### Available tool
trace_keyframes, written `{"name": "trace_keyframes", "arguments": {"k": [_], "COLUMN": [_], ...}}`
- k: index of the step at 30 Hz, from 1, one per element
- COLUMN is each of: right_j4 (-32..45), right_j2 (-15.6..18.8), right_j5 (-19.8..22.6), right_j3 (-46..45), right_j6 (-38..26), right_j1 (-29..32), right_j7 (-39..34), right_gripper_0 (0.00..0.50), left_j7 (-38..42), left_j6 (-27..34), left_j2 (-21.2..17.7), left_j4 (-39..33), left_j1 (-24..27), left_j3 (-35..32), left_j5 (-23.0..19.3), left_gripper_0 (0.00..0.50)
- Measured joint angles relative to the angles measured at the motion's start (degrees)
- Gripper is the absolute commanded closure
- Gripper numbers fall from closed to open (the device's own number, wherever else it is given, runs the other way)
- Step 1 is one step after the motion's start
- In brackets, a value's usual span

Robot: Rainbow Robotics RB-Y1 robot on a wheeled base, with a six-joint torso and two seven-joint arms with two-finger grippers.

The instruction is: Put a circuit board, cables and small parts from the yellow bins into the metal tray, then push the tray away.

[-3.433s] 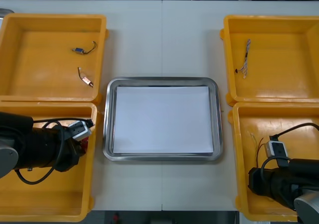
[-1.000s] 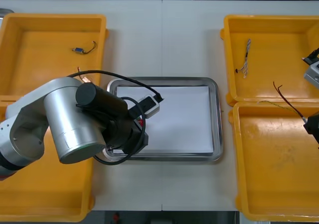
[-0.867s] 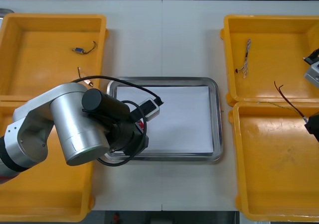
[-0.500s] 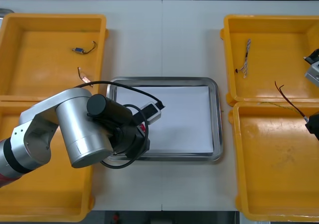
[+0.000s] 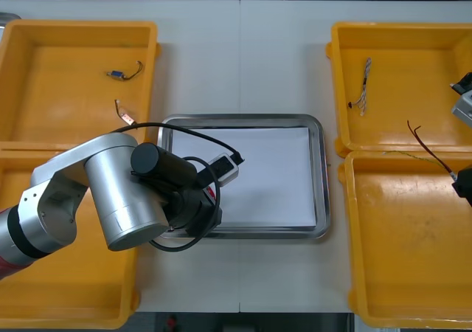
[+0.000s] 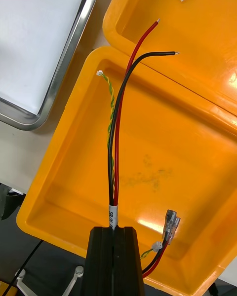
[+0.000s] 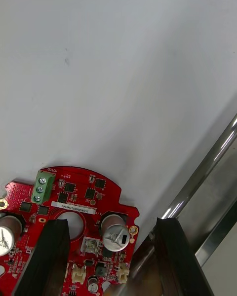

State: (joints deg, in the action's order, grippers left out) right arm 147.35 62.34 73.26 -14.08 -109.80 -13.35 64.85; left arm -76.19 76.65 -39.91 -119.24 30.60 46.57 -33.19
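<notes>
Tray (image 5: 318, 177) bears circuit board (image 7: 91, 197) under wide-spread left end effector (image 7: 108, 223); right end effector (image 6: 114, 230) grips cable (image 6: 114, 143) above bin (image 6: 168, 138).

The metal tray (image 5: 240, 120) is gleaming at its rim, matt white inside; the yellow bins (image 5: 413, 74) at three and nine o'clock are shining like smooth plastic.

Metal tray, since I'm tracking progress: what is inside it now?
A white lining and a round red circuit board lying on it near the tray's rim, by the left gripper's open fingers. The left arm covers that corner from above, hiding anything else there.
</notes>
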Motion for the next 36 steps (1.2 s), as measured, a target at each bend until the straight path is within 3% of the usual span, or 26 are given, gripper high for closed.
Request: {"name": "trace_keyframes", "arguments": {"k": [4,9,17,23,29,36], "right_j4": [-0.04,-0.32,-0.93,-1.99,-5.93,-11.11], "right_j2": [0.0,0.0,-0.1,-4.0,-10.04,-15.33], "right_j5": [0.02,1.74,1.31,-6.67,-13.19,-21.54], "right_j3": [0.0,0.99,15.18,30.97,43.19,53.96], "right_j6": [0.0,0.0,-0.01,-0.02,0.41,6.49], "right_j1": [-0.11,-2.16,-14.99,-26.31,-31.32,-33.03], "right_j7": [0.03,3.49,3.51,3.51,3.71,15.44], "right_gripper_0": [0.5,0.5,0.5,0.496,0.493,0.493], "left_j7": [0.0,0.0,0.07,1.91,3.49,3.49], "left_j6": [0.74,9.45,21.56,24.91,25.6,25.4], "left_j2": [0.22,2.3,4.66,4.39,1.51,-2.22], "left_j4": [-0.2,-1.91,-3.35,-3.38,-1.57,7.55], "left_j1": [0.26,1.25,5.49,8.63,8.85,8.89], "left_j3": [-0.93,-8.2,-20.85,-26.21,-31.47,-37.87], "left_j5": [-0.1,-3.41,-9.74,-12.6,-14.23,-14.97], "left_gripper_0": [0.0,0.0,0.0,0.0,0.0,0.0]}}
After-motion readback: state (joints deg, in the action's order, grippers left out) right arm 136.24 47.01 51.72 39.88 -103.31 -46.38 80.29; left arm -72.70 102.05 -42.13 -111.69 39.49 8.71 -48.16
